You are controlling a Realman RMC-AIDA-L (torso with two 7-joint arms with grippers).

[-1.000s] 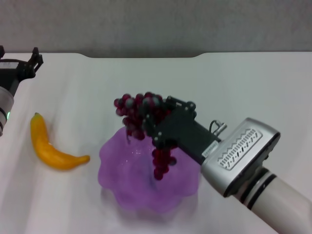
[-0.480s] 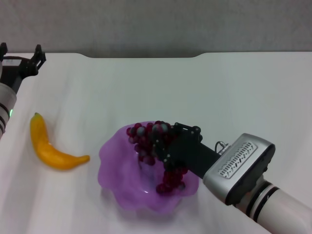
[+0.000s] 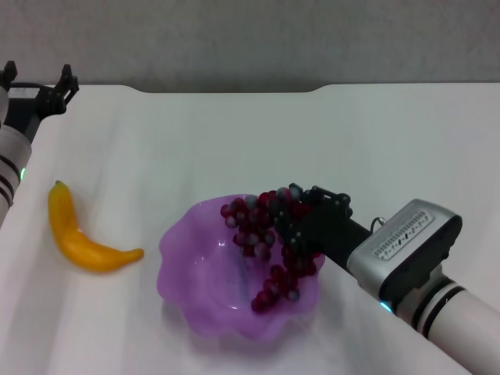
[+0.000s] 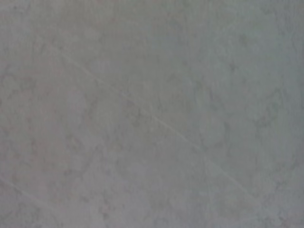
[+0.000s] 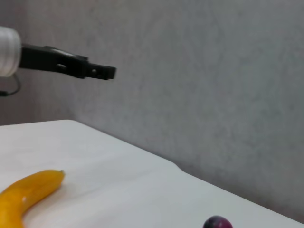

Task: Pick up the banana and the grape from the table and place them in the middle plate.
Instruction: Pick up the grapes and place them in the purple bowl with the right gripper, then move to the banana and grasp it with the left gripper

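The grape (image 3: 266, 246), a dark red bunch, lies in the right half of the purple middle plate (image 3: 183, 262). My right gripper (image 3: 301, 226) is low over the plate's right rim, starting to open around the top of the bunch. The yellow banana (image 3: 82, 238) lies on the white table (image 3: 351, 141) left of the plate, untouched. It also shows in the right wrist view as the banana (image 5: 26, 194), with one grape (image 5: 217, 222) at the picture's edge. My left gripper (image 3: 37, 76) hangs open at the far left back corner, well behind the banana.
A grey wall (image 3: 250, 39) runs along the table's far edge. Open white table surface lies behind and to the right of the plate. The left wrist view holds only a grey streaked surface.
My right gripper came down with the grape bunch from above the plate into it, then shifted slightly right. The left gripper drifted a little up and away at the far left.
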